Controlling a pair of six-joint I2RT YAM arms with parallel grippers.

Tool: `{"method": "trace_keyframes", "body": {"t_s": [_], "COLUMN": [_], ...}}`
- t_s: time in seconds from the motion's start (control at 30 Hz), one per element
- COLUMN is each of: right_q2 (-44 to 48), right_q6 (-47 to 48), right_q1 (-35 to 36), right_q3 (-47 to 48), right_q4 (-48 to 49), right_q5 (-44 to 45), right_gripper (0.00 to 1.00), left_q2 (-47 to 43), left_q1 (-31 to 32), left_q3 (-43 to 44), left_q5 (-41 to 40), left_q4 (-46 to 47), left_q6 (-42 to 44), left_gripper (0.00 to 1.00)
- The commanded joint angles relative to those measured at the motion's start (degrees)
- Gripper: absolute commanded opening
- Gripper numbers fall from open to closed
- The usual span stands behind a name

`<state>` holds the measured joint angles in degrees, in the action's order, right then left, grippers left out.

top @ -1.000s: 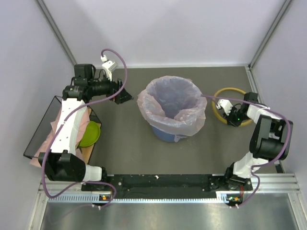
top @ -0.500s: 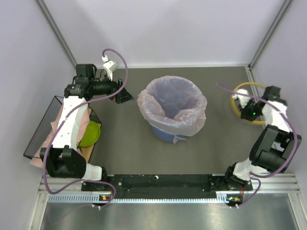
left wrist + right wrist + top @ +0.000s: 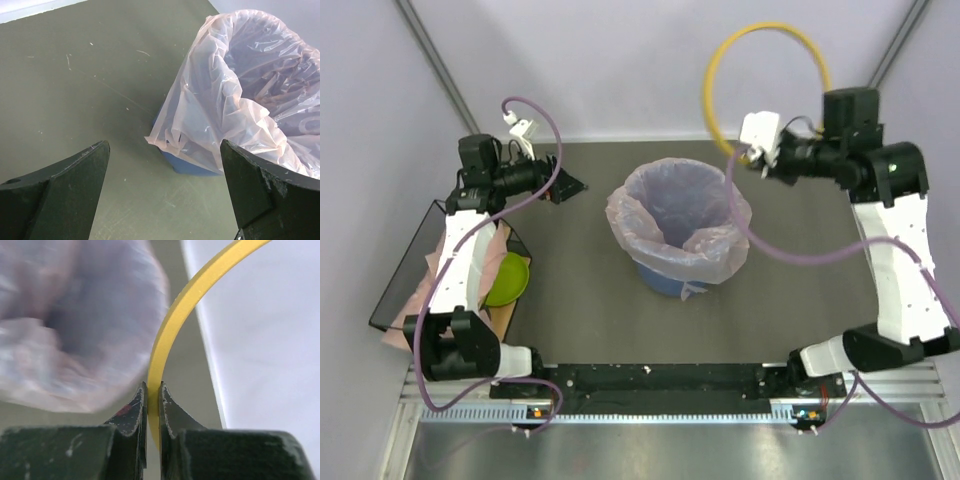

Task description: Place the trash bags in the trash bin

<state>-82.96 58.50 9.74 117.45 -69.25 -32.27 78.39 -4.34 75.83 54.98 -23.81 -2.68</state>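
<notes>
Clamping the yellow ring [image 3: 760,28], the right hand [image 3: 742,154] hangs near the trash bin [image 3: 655,280]; left hand [image 3: 570,187] gapes.

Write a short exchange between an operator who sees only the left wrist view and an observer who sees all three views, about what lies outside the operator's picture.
Operator: I see my open left hand facing the trash bin, which has a trash bag draped over its rim. What is the right hand doing?
Observer: The right hand is raised near the bin's far right side, shut on a yellow ring that it pinches by the edge.
Operator: Are any bags outside the bin?
Observer: Yes. Pink bags lie in a black tray under the left arm, beside a green bowl.
</notes>
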Motion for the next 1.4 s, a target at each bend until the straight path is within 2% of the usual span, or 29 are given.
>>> {"method": "trace_keyframes", "body": {"t_s": [0.0, 0.07, 0.17, 0.27, 0.5, 0.67, 1.0, 1.17, 1.2, 1.27, 1.33, 1.37], "right_q2": [5.3, 5.8, 4.2, 3.5, 5.5, 6.1, 1.0, 0.4, 0.3, -0.2, -0.4, -0.4], "right_q6": [0.6, 0.6, -0.2, -0.5, -3.1, -5.5, -4.0, -3.7, -3.5, -3.9, -3.8, -3.7], "right_q1": [12.8, 20.5, 28.0, 31.9, 37.4, 38.0, 38.0, 38.1, 38.2, 38.1, 38.1, 38.0], "right_q3": [-4.0, -3.9, -2.0, -2.9, -9.1, -13.1, -11.3, -11.5, -11.5, -10.9, -10.3, -10.1], "right_q4": [-17.9, -20.0, -23.4, -23.5, -23.6, -23.6, -23.6, -23.5, -23.5, -23.5, -23.5, -23.5], "right_q5": [6.3, 8.0, 9.4, 9.7, 9.9, 11.3, 11.2, 10.1, 10.2, 10.4, 10.0, 9.8], "right_gripper": [0.0, 0.0, 0.0, 0.0, 0.0, 0.0, 0.0, 0.12, 0.19, 0.27, 0.41, 0.43], "left_q2": [-2.8, -3.2, -4.2, -4.6, -6.1, -7.5, -7.6, -7.8, -7.7, -7.8, -7.8, -7.8], "left_q1": [0.0, 0.0, 0.0, -0.1, -0.1, 0.0, -0.1, -0.1, -0.1, -0.1, 0.0, -0.1], "left_q3": [-2.4, -3.0, -4.3, -5.2, -6.7, -8.2, -8.1, -8.2, -8.2, -8.2, -8.1, -8.2], "left_q5": [2.5, 3.2, 3.8, 4.3, 4.7, 4.7, 5.4, 5.6, 5.6, 5.7, 5.8, 5.8], "left_q4": [7.8, 7.9, 9.1, 9.6, 10.0, 10.9, 10.1, 9.2, 9.1, 9.0, 8.8, 8.7], "left_q6": [-4.0, -4.2, -4.4, -4.4, -4.3, -4.6, -4.1, -3.0, -3.0, -3.0, -2.9, -2.8], "left_gripper": [0.98, 0.98, 0.98, 0.98, 0.98, 0.98, 0.98, 0.98, 0.98, 0.98, 0.98, 0.98]}}
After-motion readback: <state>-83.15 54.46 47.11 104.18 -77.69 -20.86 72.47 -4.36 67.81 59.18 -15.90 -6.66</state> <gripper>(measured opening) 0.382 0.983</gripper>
